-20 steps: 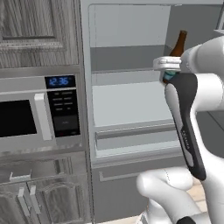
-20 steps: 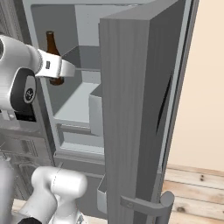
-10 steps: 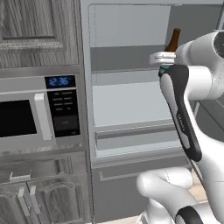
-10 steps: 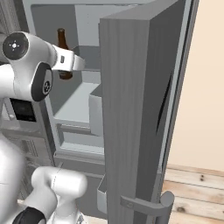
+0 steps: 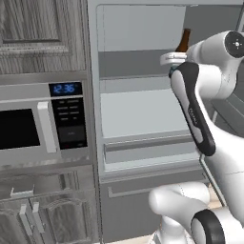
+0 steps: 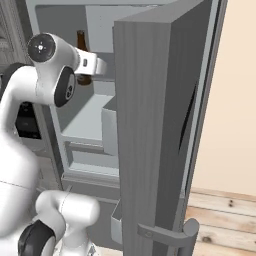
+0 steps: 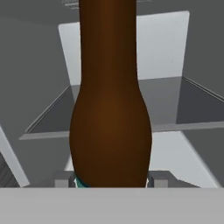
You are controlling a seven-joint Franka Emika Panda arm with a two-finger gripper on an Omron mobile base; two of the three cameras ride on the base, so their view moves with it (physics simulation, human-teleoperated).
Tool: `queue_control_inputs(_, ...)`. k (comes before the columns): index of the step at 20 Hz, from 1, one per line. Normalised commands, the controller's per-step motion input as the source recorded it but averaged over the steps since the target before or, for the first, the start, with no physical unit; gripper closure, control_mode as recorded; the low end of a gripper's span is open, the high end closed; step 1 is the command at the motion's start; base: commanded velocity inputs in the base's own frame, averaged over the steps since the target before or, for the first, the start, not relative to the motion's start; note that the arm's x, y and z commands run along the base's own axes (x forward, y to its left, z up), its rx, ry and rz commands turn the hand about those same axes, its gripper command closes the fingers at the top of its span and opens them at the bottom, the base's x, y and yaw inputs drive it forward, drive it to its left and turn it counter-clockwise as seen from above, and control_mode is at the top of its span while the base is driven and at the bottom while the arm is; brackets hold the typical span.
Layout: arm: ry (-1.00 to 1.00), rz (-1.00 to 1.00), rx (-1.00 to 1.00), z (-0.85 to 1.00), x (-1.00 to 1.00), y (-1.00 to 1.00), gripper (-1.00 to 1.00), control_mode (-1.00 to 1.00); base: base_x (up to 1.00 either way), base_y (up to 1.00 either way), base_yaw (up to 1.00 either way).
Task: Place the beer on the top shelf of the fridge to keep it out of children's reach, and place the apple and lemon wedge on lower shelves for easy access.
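The beer (image 7: 111,109) looks like smooth brown glass. The fridge (image 5: 143,119) interior is matt grey; its door (image 6: 150,150) shows wood grain.

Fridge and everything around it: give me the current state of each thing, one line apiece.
fridge: door open.
beer: upright, held in front of the top shelf.
gripper: shut on the beer's lower body.
microwave: door closed, clock lit.
lower drawers: closed.
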Motion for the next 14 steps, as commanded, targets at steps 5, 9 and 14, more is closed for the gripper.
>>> queue_control_inputs(5,0.00,0.03,0.00,-0.03,0.46,-0.07,1.00,-1.00,0.00,0.00,0.00)
queue_control_inputs(9,0.01,0.02,0.00,-0.13,0.46,-0.05,1.00,-1.00,0.00,0.00,0.00)
queue_control_inputs(14,0.00,0.00,0.00,-0.20,0.42,0.00,1.00,-1.00,0.00,0.00,0.00)
